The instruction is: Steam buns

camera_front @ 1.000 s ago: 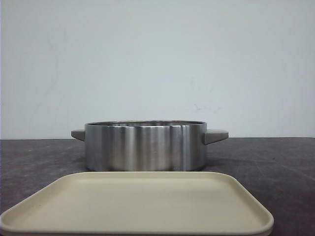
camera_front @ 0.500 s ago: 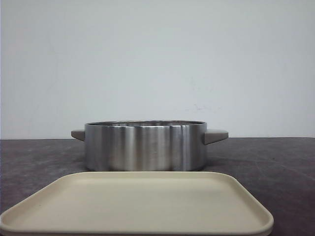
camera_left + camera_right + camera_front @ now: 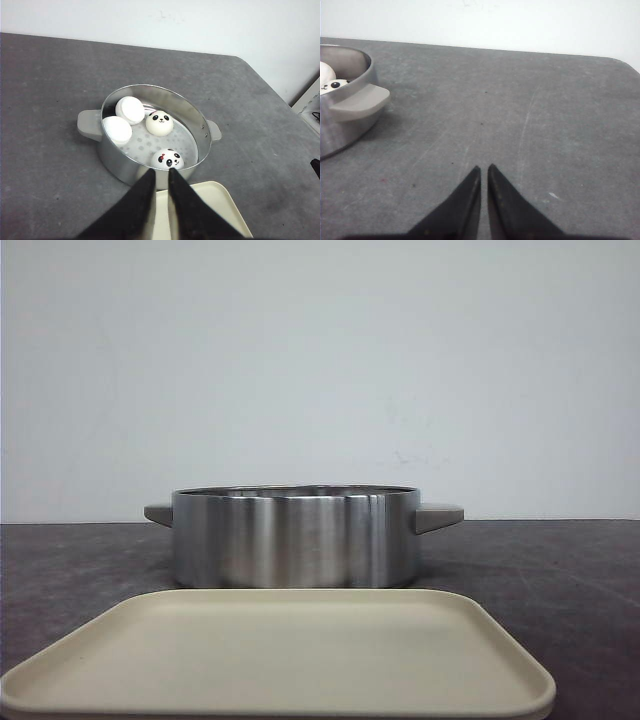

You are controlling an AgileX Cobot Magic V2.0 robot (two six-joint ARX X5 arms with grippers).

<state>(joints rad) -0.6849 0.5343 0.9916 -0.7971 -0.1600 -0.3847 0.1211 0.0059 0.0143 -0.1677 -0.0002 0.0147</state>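
Several buns lie inside the steel pot (image 3: pixel 122 167) on its perforated insert. Two show panda faces, one (image 3: pixel 159 123) in the middle and one (image 3: pixel 168 159) by the near wall. Two others (image 3: pixel 129 109) (image 3: pixel 117 130) show only plain white. My left gripper (image 3: pixel 161 174) hangs above the pot's near rim, over the beige tray (image 3: pixel 220 210), shut on nothing. My right gripper (image 3: pixel 484 170) hovers over bare table to the right of the pot (image 3: pixel 340 125), shut and empty; a bun (image 3: pixel 330 80) peeks over the rim. In the front view the pot (image 3: pixel 295 537) hides the buns and neither gripper shows.
The beige tray (image 3: pixel 280 660) lies in front of the pot with nothing on it. The pot has grey side handles (image 3: pixel 438 515) (image 3: pixel 357 102). The dark grey table (image 3: pixel 530 110) ends at a white wall behind. The table's right edge (image 3: pixel 280 95) shows.
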